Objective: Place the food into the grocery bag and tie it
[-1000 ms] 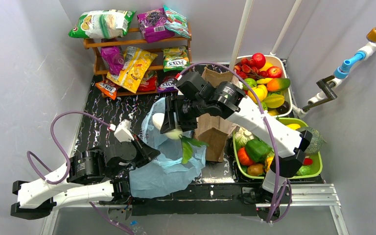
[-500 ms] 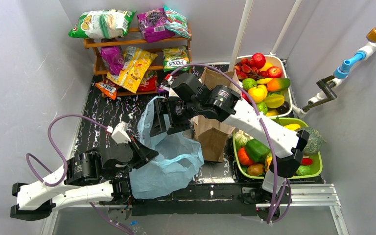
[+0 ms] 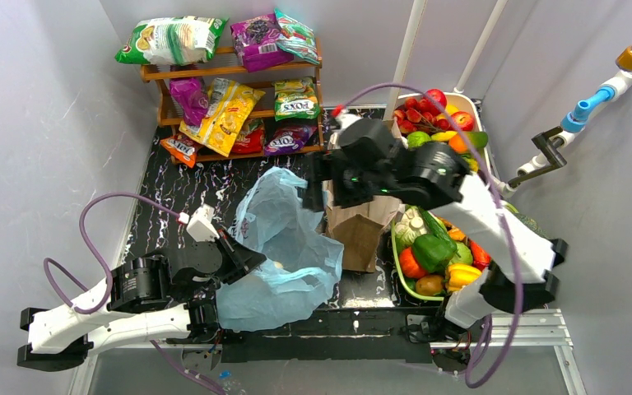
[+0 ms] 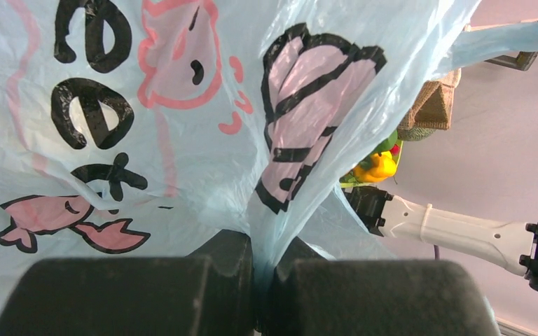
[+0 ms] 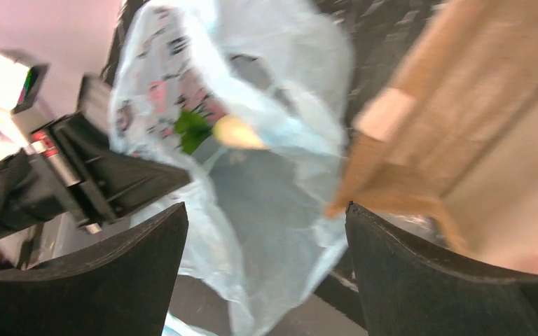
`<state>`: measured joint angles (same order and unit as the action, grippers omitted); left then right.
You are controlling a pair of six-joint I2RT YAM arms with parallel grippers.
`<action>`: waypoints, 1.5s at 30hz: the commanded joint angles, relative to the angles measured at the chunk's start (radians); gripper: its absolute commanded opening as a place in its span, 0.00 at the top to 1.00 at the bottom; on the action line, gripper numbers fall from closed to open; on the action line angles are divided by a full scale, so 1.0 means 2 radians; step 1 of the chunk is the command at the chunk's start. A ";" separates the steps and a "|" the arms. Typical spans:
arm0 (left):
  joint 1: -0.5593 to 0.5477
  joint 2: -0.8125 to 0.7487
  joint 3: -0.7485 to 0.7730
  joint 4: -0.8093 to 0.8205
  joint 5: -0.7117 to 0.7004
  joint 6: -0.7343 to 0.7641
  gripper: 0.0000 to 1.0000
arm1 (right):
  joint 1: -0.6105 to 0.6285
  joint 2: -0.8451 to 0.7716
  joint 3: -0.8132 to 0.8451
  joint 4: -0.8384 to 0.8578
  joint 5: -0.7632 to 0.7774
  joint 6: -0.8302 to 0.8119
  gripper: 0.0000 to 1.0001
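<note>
Along the left of the bench (image 3: 173, 193), the left gripper (image 4: 259, 271) is clamped tight on a gathered fold of the grocery bag (image 3: 284, 247). The bag lies slumped mid-bench with its mouth gaping upward. Its film looks thin, soft and slick, so it will likely sag wherever it is not held. The loop handles or a bunched rim seem the safest places to grip it. A pale leafy piece (image 5: 232, 131) already sits inside. Above the bag's right edge, the right gripper (image 5: 266, 280) hovers with its jaws wide apart and nothing between them, just beside the brown paper bag (image 3: 362, 226). Farther right, the food (image 3: 434, 251) fills a green tray (image 3: 418, 297). These glossy, rounded pieces probably slip easily, so each is best pinched across its widest part.
</note>
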<state>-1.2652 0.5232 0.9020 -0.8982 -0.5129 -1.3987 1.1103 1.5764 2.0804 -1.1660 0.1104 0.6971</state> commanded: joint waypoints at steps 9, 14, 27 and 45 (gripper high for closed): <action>0.002 -0.002 0.005 -0.023 -0.018 0.003 1.00 | -0.132 -0.212 -0.177 -0.054 0.167 0.007 0.10; 0.002 -0.001 0.010 -0.027 -0.020 0.006 1.00 | -0.222 -0.252 -0.242 -0.081 0.173 -0.010 0.10; 0.002 0.006 0.006 -0.029 -0.010 0.003 1.00 | -0.438 -0.328 -0.432 -0.010 0.113 -0.019 0.14; 0.002 -0.014 -0.004 -0.052 -0.011 -0.010 1.00 | -0.616 -0.326 -0.574 0.138 0.032 -0.038 0.16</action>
<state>-1.2652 0.5106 0.8978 -0.9512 -0.5095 -1.4033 -0.0959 0.9081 0.9611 -0.9985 0.2195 0.6407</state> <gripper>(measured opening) 0.008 0.848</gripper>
